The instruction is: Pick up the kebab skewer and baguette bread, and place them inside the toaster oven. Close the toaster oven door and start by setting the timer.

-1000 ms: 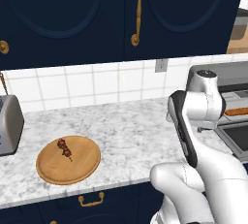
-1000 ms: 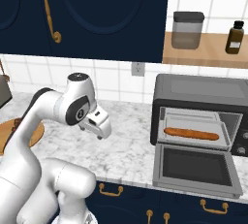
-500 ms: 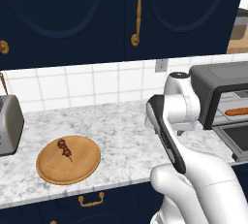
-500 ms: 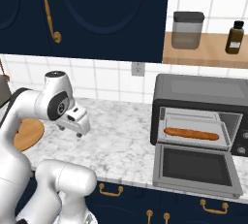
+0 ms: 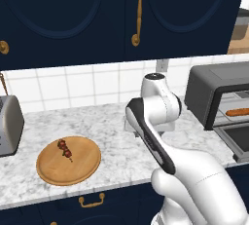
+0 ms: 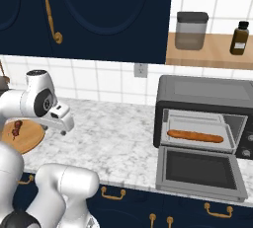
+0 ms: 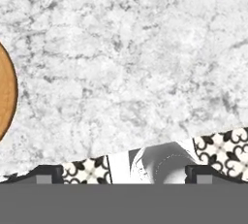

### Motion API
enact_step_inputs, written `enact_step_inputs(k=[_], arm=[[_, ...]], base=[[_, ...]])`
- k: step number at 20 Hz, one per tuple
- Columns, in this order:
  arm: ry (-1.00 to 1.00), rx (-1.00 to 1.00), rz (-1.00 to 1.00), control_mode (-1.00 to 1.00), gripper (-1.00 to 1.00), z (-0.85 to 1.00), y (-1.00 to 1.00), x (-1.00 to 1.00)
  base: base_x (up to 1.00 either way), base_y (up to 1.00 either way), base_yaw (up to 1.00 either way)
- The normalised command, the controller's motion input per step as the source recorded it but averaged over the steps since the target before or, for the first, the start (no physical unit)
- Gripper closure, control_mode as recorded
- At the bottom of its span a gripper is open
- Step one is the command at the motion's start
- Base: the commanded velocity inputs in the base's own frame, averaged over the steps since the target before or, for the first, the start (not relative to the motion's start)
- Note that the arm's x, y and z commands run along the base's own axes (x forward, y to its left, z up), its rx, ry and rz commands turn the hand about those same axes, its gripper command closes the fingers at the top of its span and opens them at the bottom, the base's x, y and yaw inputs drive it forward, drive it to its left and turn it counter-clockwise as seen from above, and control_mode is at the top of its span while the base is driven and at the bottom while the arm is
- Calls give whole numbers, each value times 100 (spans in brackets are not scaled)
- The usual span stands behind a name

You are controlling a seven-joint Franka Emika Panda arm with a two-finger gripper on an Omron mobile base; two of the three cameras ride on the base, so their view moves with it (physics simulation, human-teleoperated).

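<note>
Tool (image 7: 123,174) hangs wide open, pointing down over marble counter (image 7: 135,58), empty.

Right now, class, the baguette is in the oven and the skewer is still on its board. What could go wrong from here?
1. The kebab skewer is thin and lies flat on the round board; the open gripper could close beside it or push it off the board.
2. The toaster oven door hangs open over the counter edge; a low carry could strike it.
3. The baguette bread spans the rack, so the skewer may nudge it.
</note>
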Motion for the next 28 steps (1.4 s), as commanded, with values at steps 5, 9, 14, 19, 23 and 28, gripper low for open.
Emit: enact_step_inputs(k=[5,9,14,19,23,28], arm=[[0,0,22,-100,-100,-5,56,31],[0,0,28,-100,-100,-7,50,13],[3,0,16,-100,-100,-1,61,9],[0,0,9,-100,-100,-5,59,12],[0,0,4,-100,-100,-3,40,20],[0,0,5,-100,-100,-16,43,18]], base=[[0,0,0],[0,0,0],[0,0,0],[0,0,0],[0,0,0],[0,0,0]])
